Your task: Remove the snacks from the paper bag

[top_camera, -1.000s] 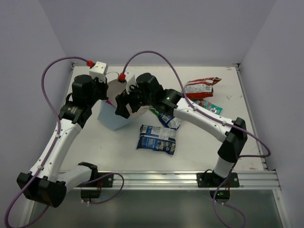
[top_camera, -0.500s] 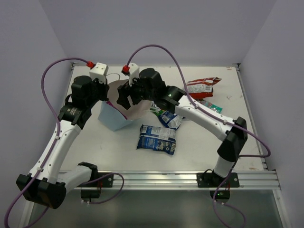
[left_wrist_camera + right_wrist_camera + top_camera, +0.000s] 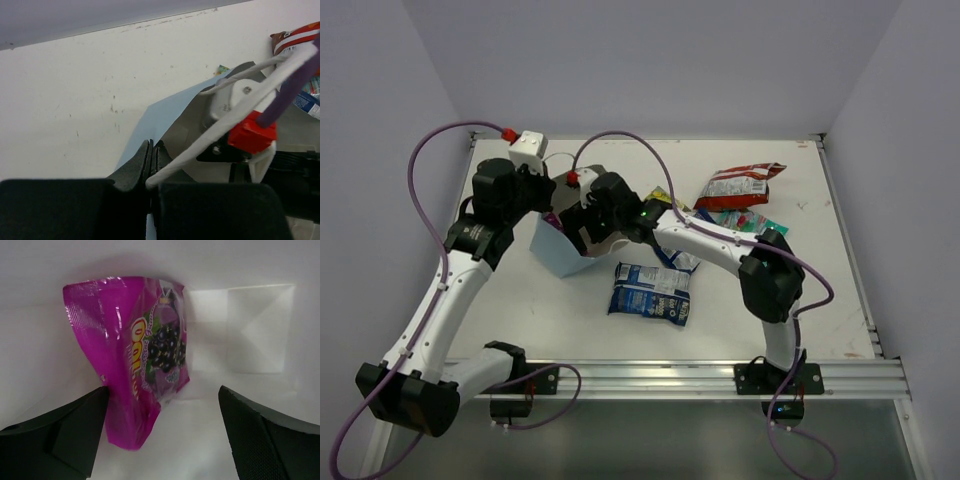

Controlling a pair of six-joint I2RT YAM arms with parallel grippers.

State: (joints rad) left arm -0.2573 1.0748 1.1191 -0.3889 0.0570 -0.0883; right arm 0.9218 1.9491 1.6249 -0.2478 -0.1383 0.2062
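Where both bases are bolted at the near edge of the white table (image 3: 520,310), the left arm (image 3: 440,290) climbs steeply up and away. The right arm (image 3: 770,280) rises to a folded elbow, and its forearm stretches leftward across the table.

Just beyond the bases a crinkly blue-white foil packet (image 3: 650,291) lies flat. A second blue-white packet (image 3: 677,261) sits just behind it, partly under the right forearm.

To their left stands the tall light-blue paper bag (image 3: 558,252), tilted, its mouth turned toward the right arm. The left gripper (image 3: 152,148) has its fingers pressed together on the bag's rim, and a thin white loop handle (image 3: 225,125) runs past them.

The right gripper (image 3: 164,407) is inside the bag with its fingers spread wide. The magenta foil packet (image 3: 135,360) stands against the white interior between them, close to the left finger. Whether it touches that finger cannot be told.

Farther back a yellow-green foil packet (image 3: 656,197) peeks out beside the right forearm. A teal-green foil packet (image 3: 752,222) and a red-white foil packet (image 3: 740,184) lie near the far right.

Compared with half a second ago, the right elbow has swung inward and the wrist has dropped from above the bag into its mouth. The left arm has kept its place, and the packets on the table have not moved.
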